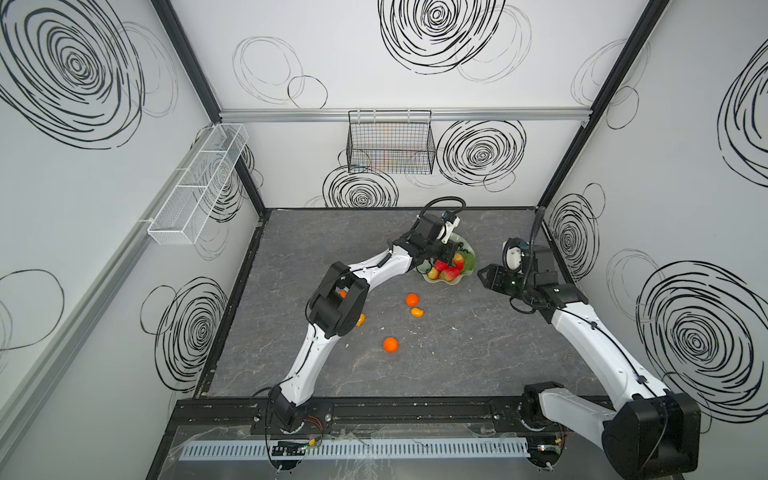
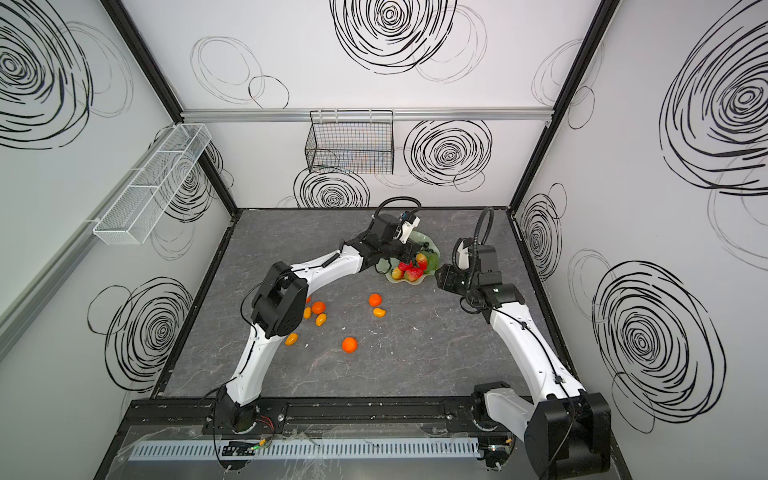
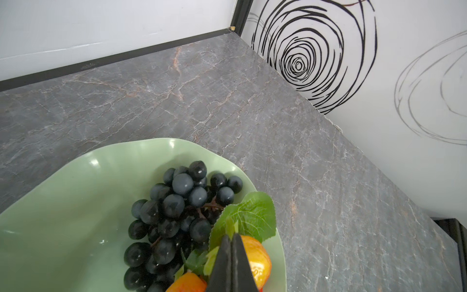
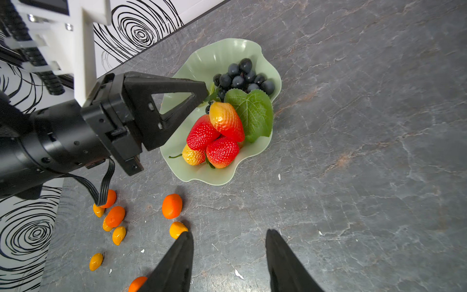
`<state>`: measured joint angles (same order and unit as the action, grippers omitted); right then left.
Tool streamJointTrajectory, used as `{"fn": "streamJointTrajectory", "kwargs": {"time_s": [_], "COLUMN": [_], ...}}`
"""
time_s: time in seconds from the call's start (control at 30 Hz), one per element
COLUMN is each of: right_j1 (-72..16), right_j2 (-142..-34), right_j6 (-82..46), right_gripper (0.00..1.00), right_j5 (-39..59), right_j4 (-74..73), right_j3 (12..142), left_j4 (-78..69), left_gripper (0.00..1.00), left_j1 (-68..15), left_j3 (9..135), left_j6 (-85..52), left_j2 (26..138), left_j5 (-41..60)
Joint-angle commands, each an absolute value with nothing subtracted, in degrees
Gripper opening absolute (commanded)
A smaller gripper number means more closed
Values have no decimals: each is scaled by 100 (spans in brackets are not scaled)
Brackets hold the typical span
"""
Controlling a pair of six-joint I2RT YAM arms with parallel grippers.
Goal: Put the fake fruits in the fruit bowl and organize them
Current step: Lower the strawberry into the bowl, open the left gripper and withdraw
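Black left pincer (image 3: 231,237) closed over fruit bowl (image 3: 75,177), right pincer (image 4: 229,232) parted.

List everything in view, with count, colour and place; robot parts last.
fruit bowl: one, pale mint green, toward the back of the table.
grape bunch: one, blue-black with green leaf, in the bowl.
strawberries: four, red and yellow-red, piled in the bowl.
tangerines: four, orange, loose on the table.
kumquats: about five, yellow-orange, loose on the table.
black wire basket: one, on the back wall.
white mesh basket: one, on the left wall.
table: one, grey marbled.
left gripper: black, jaws shut, tips at the bowl's fruit.
right gripper: black, jaws open, empty, above the table.
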<state>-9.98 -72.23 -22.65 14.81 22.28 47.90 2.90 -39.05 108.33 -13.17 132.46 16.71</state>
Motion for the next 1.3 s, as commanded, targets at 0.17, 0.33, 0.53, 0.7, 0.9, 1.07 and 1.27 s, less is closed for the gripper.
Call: {"fn": "streamJointTrajectory", "kwargs": {"time_s": [0.17,0.33,0.53,0.7,0.9,1.07,1.27], "right_j1": [-975,-976,-974,-976,-1123,-1445,-1983], "right_j2": [-7304,-7313,-7243,-7211,-7189,-7233,-7345], "right_j6": [-2224,-2224,-2202,-2160,-2120,-2143,-2259], "right_gripper": [51,51,53,54,56,61,70], "right_j5": [1542,1583,1599,1665,1663,1493,1165], "right_j4": [2205,2182,2190,2140,2072,2009,1912], "right_j3": [4933,4907,4891,4881,4845,4781,4794], "left_j4": [428,505,580,580,587,288,298], "left_gripper": [0,0,22,37,52,58,76], "left_j1": [-3780,-3771,-3786,-3839,-3885,-3902,-3912], "left_j3": [10837,10905,10942,10977,10834,10003,8767], "left_j6": [-1472,-1483,-1525,-1420,-1388,-1638,-1929], "left_j2": [13388,13438,13444,13197,12487,11557,10345], "left_j5": [1120,1090,990,976,854,604,-34]}}
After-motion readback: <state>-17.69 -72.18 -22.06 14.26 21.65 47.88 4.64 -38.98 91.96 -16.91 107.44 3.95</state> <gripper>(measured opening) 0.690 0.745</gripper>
